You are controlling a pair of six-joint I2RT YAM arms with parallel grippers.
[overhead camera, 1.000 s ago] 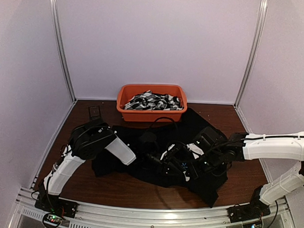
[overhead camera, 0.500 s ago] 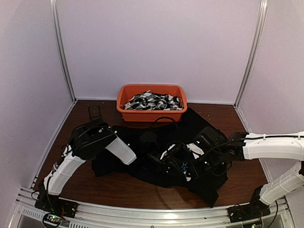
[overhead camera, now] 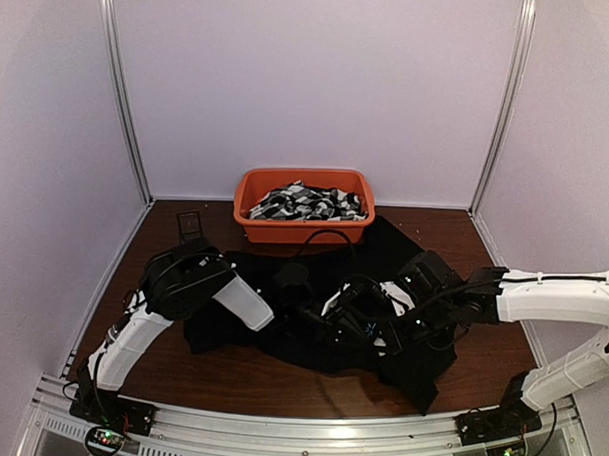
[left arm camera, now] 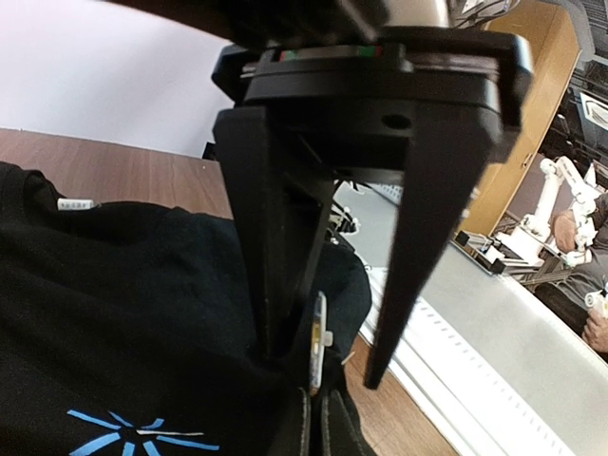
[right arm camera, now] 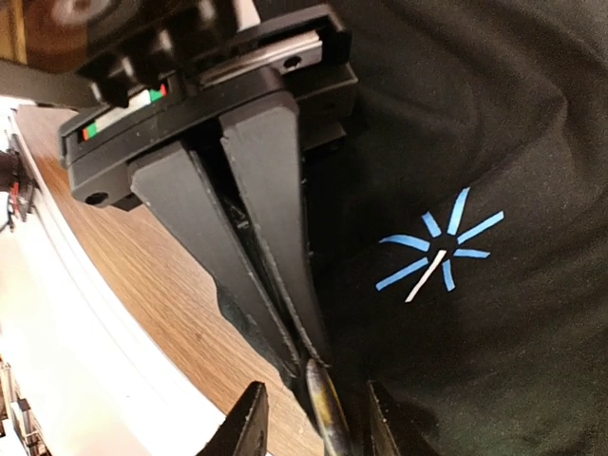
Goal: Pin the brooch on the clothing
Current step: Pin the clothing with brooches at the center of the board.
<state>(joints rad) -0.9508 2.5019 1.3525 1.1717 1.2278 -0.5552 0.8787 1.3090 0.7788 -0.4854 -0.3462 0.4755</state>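
The black shirt lies spread on the table, its light-blue starburst just right of my right fingers; it also shows in the left wrist view, as does the white tag. My left gripper is shut, and the thin metallic brooch sticks out edge-on from its tips. My right gripper is part open around the brooch. Both grippers meet over the shirt's middle, left and right.
An orange bin holding black-and-white patterned fabrics stands behind the shirt. A small black object lies at the back left. A metal rail runs along the near edge, close to the shirt's front hem.
My right wrist has shifted slightly. The blue starburst that showed in the top view between the grippers is now partly covered. The left arm has barely moved.
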